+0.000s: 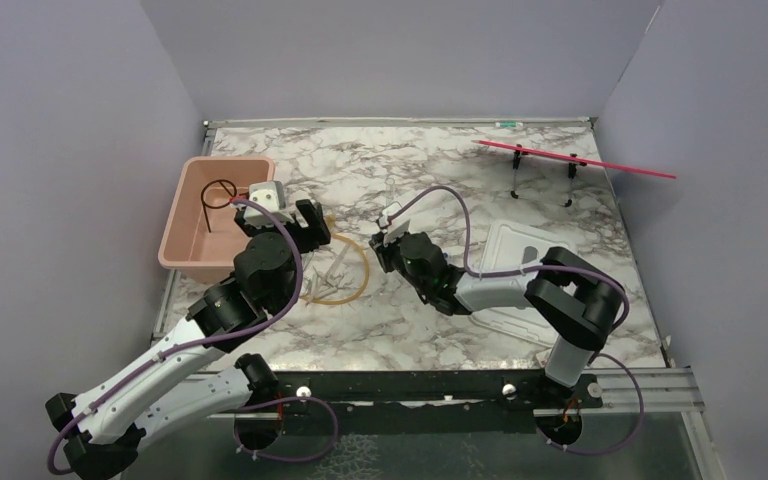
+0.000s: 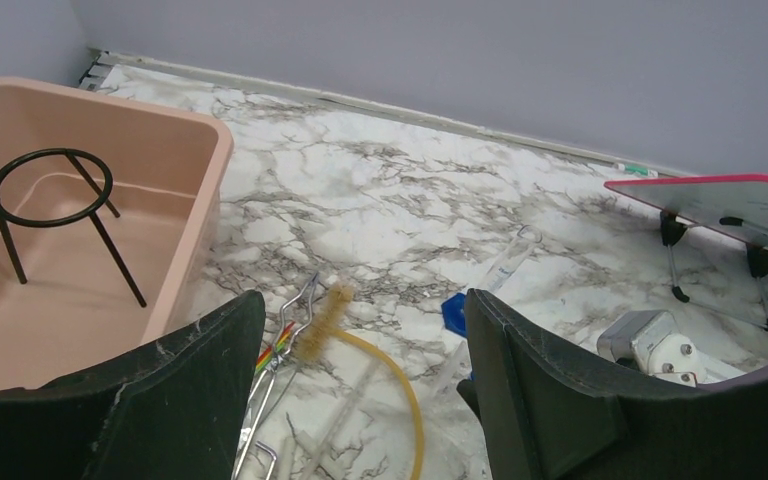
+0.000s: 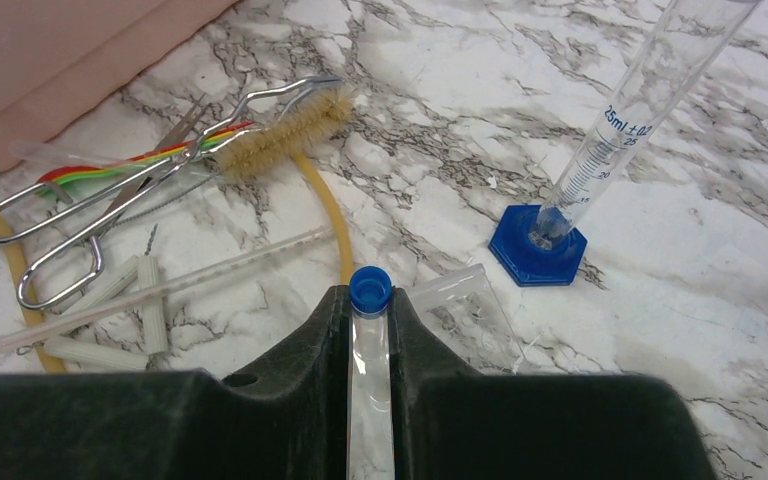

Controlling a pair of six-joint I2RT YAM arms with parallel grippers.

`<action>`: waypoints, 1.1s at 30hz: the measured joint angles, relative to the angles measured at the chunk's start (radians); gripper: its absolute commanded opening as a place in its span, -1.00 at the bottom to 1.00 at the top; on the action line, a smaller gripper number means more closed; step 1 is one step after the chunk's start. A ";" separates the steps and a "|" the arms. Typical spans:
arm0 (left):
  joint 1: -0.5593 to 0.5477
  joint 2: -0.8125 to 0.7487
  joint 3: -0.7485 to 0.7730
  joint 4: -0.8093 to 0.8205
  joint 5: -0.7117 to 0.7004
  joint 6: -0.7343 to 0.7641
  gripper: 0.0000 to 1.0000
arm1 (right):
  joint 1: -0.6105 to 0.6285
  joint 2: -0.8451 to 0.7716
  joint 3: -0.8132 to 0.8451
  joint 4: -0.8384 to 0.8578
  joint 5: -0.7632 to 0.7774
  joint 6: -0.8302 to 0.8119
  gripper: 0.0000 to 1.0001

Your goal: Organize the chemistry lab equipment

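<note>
A clear blue-capped tube (image 3: 370, 400) is clamped in the fingers of the right gripper (image 3: 370, 305). The blue-based clear vial (image 3: 537, 248) is seen at 2 o'clock, the metal tongs (image 3: 192, 150) at 10 o'clock. The left gripper (image 2: 362, 305) is spread wide, nothing held; the black wire ring (image 2: 48, 152) is stood in the pink tub (image 2: 200, 190) at its 10 o'clock.

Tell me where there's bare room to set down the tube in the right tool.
Bare marble along the back, between the pink tub and the red-edged stand. The tub floor beside the wire ring is free too. Crowded: tongs, brush and tubing ahead of the right tool and its blue-capped tube.
</note>
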 measured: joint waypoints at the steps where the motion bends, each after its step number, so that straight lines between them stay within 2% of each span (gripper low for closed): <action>1: 0.000 0.000 0.000 0.000 -0.003 -0.001 0.51 | 0.000 0.003 -0.002 0.001 0.000 0.002 -0.76; 12: 0.000 0.002 0.000 -0.002 -0.018 -0.004 0.51 | 0.000 0.053 -0.002 0.008 0.000 0.022 -0.71; 16: 0.000 0.008 0.000 -0.005 -0.019 -0.004 0.51 | 0.000 0.073 0.001 0.023 0.001 0.027 -0.61; 18: 0.000 0.010 0.000 -0.008 -0.019 -0.004 0.51 | 0.000 0.077 0.001 0.030 0.001 0.029 -0.49; 24: 0.000 0.013 0.000 -0.016 -0.021 -0.004 0.52 | 0.000 0.079 0.001 0.008 0.000 0.052 0.20; 27: 0.000 0.014 0.000 -0.019 -0.023 -0.004 0.54 | 0.000 0.061 0.004 -0.054 0.001 0.084 0.29; 33: 0.000 0.018 0.000 -0.033 -0.024 -0.014 0.58 | 0.000 -0.088 0.020 -0.212 0.009 0.165 0.30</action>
